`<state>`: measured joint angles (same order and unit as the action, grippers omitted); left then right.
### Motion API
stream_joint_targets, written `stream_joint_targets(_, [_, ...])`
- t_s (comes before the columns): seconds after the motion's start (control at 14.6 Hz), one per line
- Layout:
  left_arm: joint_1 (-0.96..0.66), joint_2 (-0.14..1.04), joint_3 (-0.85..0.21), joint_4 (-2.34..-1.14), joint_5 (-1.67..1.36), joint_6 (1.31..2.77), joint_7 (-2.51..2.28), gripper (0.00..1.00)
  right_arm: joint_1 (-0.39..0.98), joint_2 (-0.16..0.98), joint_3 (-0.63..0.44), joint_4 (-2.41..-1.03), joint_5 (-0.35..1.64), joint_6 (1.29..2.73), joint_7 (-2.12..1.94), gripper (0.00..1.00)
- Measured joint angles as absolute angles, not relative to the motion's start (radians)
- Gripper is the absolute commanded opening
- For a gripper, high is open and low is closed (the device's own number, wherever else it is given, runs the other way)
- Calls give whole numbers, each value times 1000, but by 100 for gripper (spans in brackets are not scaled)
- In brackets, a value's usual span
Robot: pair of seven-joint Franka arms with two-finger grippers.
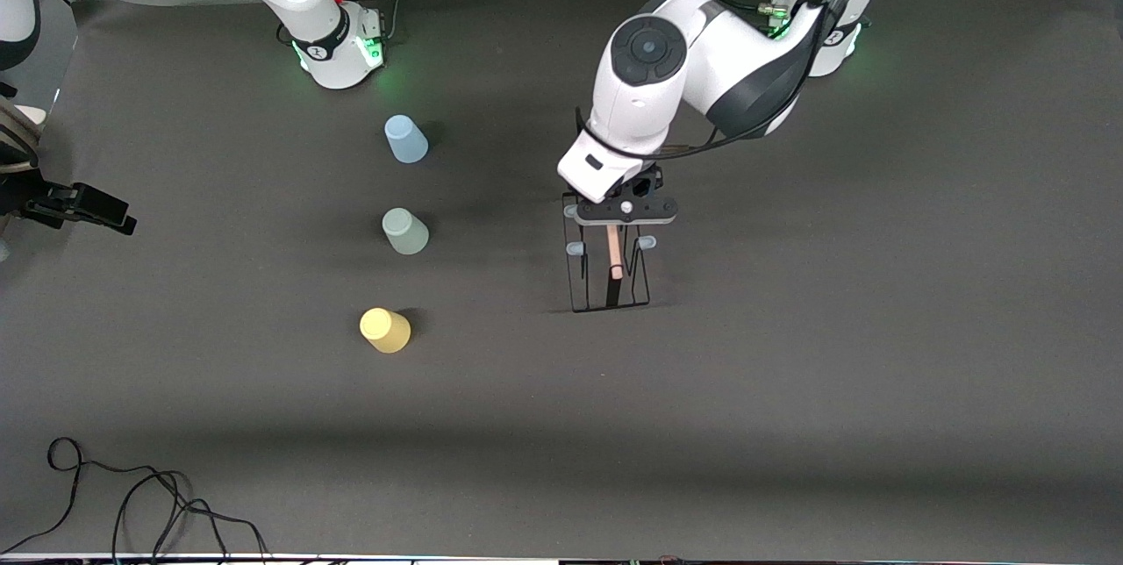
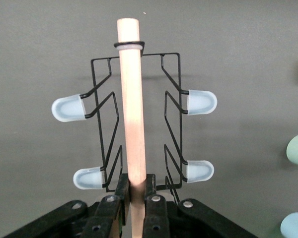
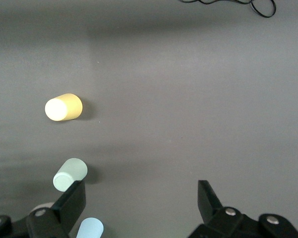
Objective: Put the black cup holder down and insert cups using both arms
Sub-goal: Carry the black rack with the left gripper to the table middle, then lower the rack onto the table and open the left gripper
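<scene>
Nearest the front camera sits the yellow cup (image 1: 384,330), upside down on the table (image 1: 790,416). A little farther along the same row comes the grey-green cup (image 1: 405,231), then the light blue cup (image 1: 406,139), farthest of the three, all toward the right arm's end and well apart from the rack. Mid-table, the black cup holder (image 1: 607,271) hangs from the left gripper (image 2: 135,193), whose fingers are clamped tight on the pale wooden handle (image 2: 131,99). Whether the base is touching the table, I can't say. So it looks like the placing step. Next call: settle the rack upright, then release. The right gripper (image 3: 139,196) waits with jaws spread wide above the cups, holding nothing.
</scene>
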<state>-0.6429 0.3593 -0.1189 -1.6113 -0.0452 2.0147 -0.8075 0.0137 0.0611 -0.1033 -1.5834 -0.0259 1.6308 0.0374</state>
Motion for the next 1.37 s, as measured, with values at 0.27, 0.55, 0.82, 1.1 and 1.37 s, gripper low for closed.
stream_joint_targets(0.27, [-697,438,-119,-1606,0,2077,-936,0,14,61,-105,-1583,-26,1631,37,100])
stream_joint_targets(0.55, [-746,500,-119,-1565,13,2099,-985,0,14,61,-112,-1583,-26,1631,37,100])
stream_joint_targets(0.82, [-751,525,-117,-1556,16,2162,-985,0,14,61,-113,-1583,-26,1631,37,100])
stream_joint_targets(1.1, [-751,531,-116,-1549,16,2176,-954,0,14,61,-113,-1583,-26,1631,37,100])
stream_joint_targets(1.37, [-751,535,-116,-1547,15,2178,-933,0,14,61,-113,-1583,-26,1631,37,100])
